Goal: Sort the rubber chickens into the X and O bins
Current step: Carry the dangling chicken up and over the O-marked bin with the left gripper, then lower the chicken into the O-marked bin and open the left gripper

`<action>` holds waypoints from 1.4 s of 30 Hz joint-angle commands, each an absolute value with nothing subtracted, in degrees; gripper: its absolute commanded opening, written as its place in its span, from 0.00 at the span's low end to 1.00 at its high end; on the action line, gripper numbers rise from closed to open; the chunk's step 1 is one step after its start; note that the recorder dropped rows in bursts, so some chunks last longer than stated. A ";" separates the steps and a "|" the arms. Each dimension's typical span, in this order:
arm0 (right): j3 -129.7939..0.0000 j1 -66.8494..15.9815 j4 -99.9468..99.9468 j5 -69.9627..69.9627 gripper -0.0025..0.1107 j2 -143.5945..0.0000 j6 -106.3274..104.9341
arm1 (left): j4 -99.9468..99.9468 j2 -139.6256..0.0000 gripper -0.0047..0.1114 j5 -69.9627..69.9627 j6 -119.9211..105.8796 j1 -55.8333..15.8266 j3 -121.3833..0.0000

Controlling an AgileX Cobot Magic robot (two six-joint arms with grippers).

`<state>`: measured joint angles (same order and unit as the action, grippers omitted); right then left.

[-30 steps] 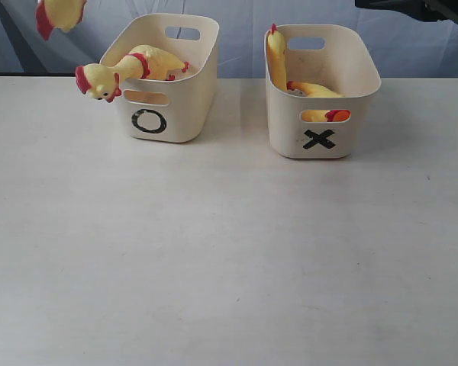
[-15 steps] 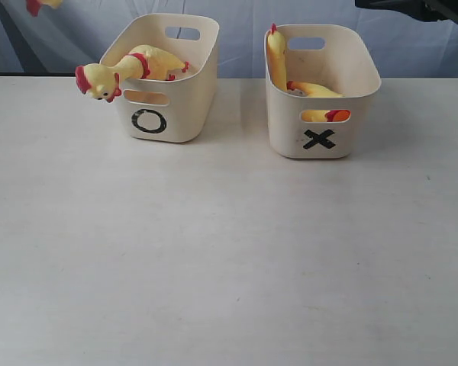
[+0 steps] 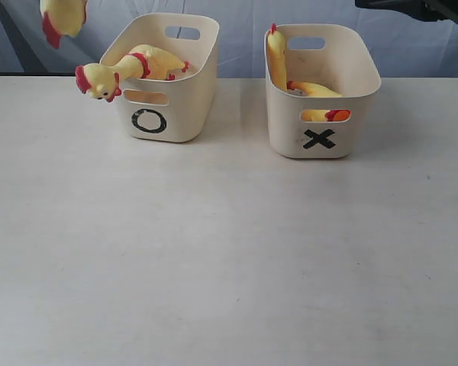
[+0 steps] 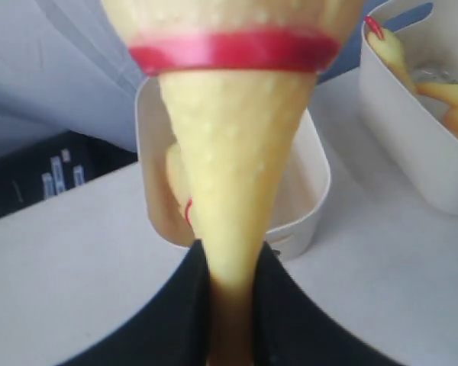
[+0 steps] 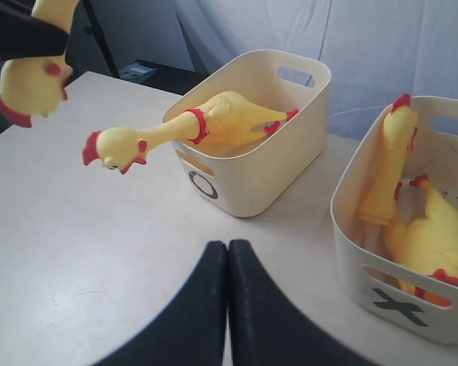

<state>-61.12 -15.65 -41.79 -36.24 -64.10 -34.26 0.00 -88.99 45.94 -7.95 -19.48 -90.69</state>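
The left end effector (image 4: 229,290) pinches a yellow rubber chicken with a red neck band (image 4: 233,152), aloft beside the cream plastic tub marked O (image 3: 175,114). The right end effector (image 5: 227,301) is closed, empty.

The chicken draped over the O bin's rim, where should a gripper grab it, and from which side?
On that rubber chicken, probably the slim neck, between head and red band. It juts past the rim of the O bin with open air around it, so come from above with jaws across it; the fatter body lies inside the walls.
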 commanded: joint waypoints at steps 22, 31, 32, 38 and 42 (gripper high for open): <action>-60.82 -15.49 -41.76 -35.28 0.02 -63.57 -34.47 | 41.62 -108.70 0.04 20.79 -25.25 -13.81 -99.43; -60.82 -15.49 -41.83 -35.28 0.02 -63.57 -34.47 | 46.05 -115.45 0.04 7.89 -38.12 -20.18 -100.66; -60.82 -15.49 -41.83 -35.28 0.02 -63.57 -34.47 | 45.55 -116.32 0.04 7.49 -38.55 -20.74 -101.14; -60.82 -15.49 -41.83 -35.28 0.02 -63.57 -34.47 | 44.08 -119.81 0.04 4.46 -38.55 -21.64 -102.82; -60.82 -15.49 -41.83 -35.28 0.02 -63.57 -34.47 | 44.71 -121.70 0.04 -0.41 -38.40 -21.64 -102.82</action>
<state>-61.12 -15.65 -41.79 -35.77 -64.10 -34.26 43.70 -120.91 4.57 -38.43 -21.66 -102.03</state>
